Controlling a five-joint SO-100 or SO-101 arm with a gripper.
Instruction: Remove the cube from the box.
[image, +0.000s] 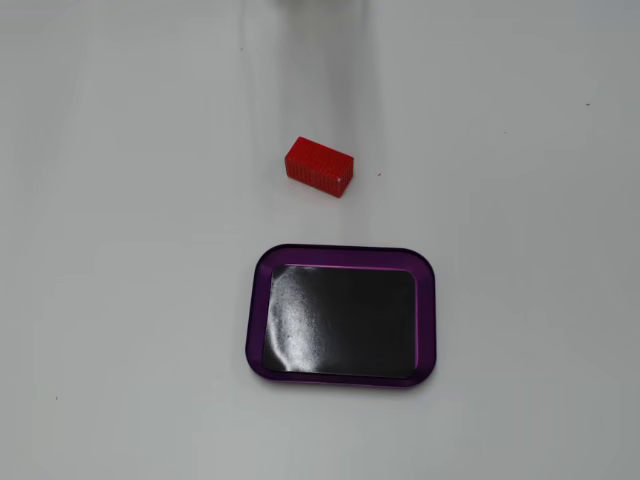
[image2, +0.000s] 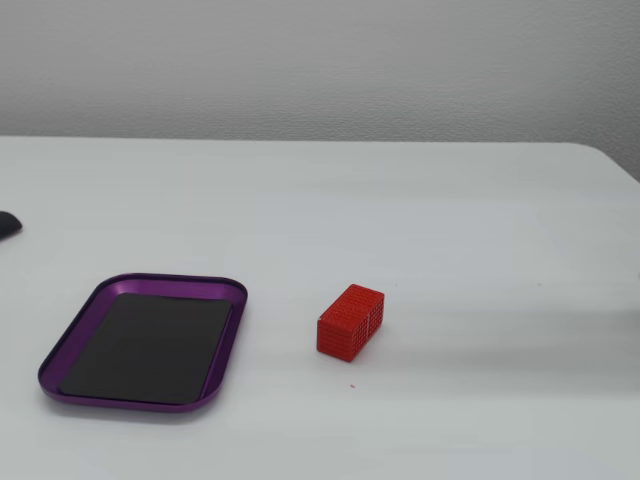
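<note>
The red cube (image: 319, 166) lies on the white table, outside the box and above it in a fixed view. In the other fixed view the cube (image2: 351, 320) sits to the right of the box. The box (image: 258, 330) is a shallow purple-rimmed tray with a shiny black floor, and nothing lies in it; it also shows in a fixed view (image2: 225, 338) at the lower left. A gap of bare table separates cube and box. The gripper and the arm are almost wholly out of view in both fixed views.
The white table (image: 120, 200) spreads around both things. A grey wall (image2: 320, 60) stands behind the table. A small dark object (image2: 8, 224) peeks in at the left edge. The table's far right corner (image2: 610, 160) shows.
</note>
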